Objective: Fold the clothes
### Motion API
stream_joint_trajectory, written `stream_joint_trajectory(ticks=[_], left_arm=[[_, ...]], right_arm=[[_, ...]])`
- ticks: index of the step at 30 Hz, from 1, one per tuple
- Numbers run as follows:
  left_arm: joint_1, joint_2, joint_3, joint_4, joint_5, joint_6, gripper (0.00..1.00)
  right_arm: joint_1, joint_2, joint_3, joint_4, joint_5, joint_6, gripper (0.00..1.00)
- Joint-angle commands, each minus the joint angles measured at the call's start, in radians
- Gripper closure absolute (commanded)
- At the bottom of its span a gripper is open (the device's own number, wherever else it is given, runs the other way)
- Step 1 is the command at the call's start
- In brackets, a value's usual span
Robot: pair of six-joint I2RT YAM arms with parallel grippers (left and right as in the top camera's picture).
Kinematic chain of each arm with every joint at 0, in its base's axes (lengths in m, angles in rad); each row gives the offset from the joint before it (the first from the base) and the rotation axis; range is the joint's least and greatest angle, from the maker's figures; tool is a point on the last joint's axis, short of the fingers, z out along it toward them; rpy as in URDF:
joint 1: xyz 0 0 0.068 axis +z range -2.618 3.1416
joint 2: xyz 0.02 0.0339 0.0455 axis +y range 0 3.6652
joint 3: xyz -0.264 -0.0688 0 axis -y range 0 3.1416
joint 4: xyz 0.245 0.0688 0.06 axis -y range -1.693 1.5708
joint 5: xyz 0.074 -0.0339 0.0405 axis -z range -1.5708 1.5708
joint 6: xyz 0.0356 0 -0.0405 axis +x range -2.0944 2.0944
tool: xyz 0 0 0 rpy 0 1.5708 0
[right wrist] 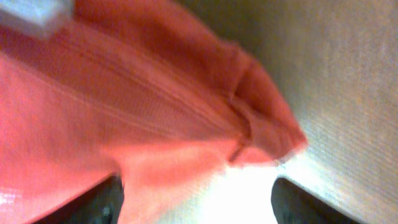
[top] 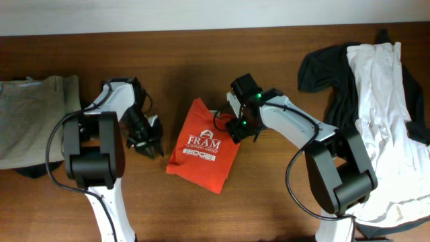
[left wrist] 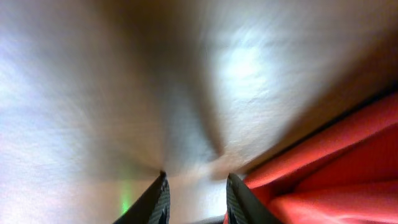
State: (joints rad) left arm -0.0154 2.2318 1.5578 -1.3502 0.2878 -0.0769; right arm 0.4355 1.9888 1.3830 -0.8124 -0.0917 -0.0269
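Overhead: the red-orange T-shirt (top: pixel 201 144) lies folded into a small packet in the middle of the table (top: pixel 188 54), white lettering up. The black shirt (top: pixel 329 74) and white shirt (top: pixel 379 87) are heaped at the right

Left wrist: the left gripper (left wrist: pixel 196 180) has its fingers parted and empty over bare wood, with red cloth just beside it

Right wrist: the right gripper (right wrist: pixel 196 199) is spread wide, and the shirt's stitched corner lies unpinched between its fingers

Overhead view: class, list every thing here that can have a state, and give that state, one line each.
red-orange T-shirt: folded into a compact packet, lettering up.
black shirt: unfolded, crumpled, partly under the white shirt.
white shirt: unfolded, rumpled.
grey garment: lying flat.
left tool: open, empty, beside the T-shirt.
right tool: open, over the T-shirt's edge.
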Motion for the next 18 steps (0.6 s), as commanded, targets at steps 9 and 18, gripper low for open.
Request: stream_joint_trajectory(ticks=[9, 18], left_arm=[[-0.068, -0.055, 0.128, 0.267, 0.442, 0.461, 0.17], [-0.188, 0.135, 0.130, 0.250, 0.442, 0.404, 0.87]], right_arm=[[-0.057, -0.109, 0.443, -0.443, 0.024, 0.009, 0.05], [-0.057, -0.109, 0.443, -0.486, 0.026, 0.008, 0.05]])
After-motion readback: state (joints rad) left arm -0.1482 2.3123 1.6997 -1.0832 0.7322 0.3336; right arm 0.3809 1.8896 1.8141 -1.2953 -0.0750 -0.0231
